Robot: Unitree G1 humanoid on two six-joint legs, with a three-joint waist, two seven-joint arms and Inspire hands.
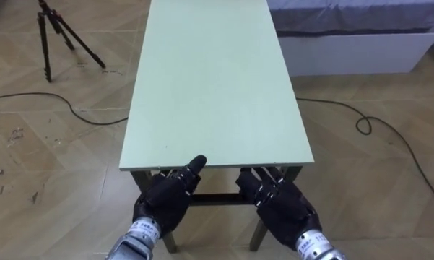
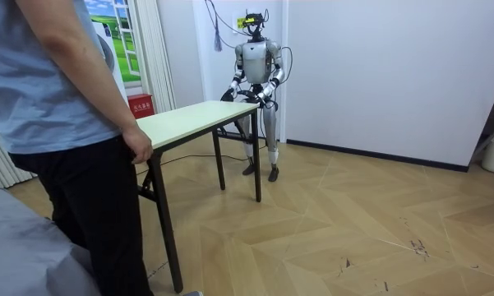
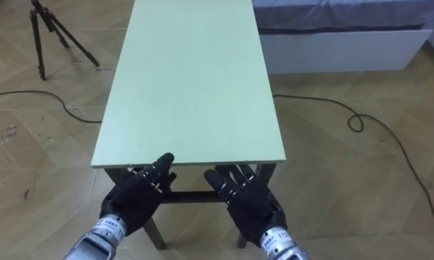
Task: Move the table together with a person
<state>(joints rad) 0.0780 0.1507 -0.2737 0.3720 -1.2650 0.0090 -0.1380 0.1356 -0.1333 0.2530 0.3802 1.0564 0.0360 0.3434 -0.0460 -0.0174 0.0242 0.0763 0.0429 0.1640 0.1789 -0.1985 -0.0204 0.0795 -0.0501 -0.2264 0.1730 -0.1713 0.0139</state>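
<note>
A long table with a pale green top (image 1: 213, 79) and dark legs stretches away from me. My left hand (image 1: 167, 198) is at its near short edge, with the thumb lying over the top and the fingers tucked beneath. My right hand (image 1: 281, 206) is beside it, its fingers straight and reaching under the same edge. In the room view I stand at one short end of the table (image 2: 193, 119), and a person (image 2: 62, 107) stands at the other end with a hand (image 2: 138, 146) on that edge.
A dark tripod (image 1: 58, 32) stands on the wooden floor to the table's left, with a cable (image 1: 79, 112) running past it. To the right are a low white bed frame (image 1: 354, 47) and another looped cable (image 1: 361, 124). A red box (image 2: 140, 105) sits by the wall.
</note>
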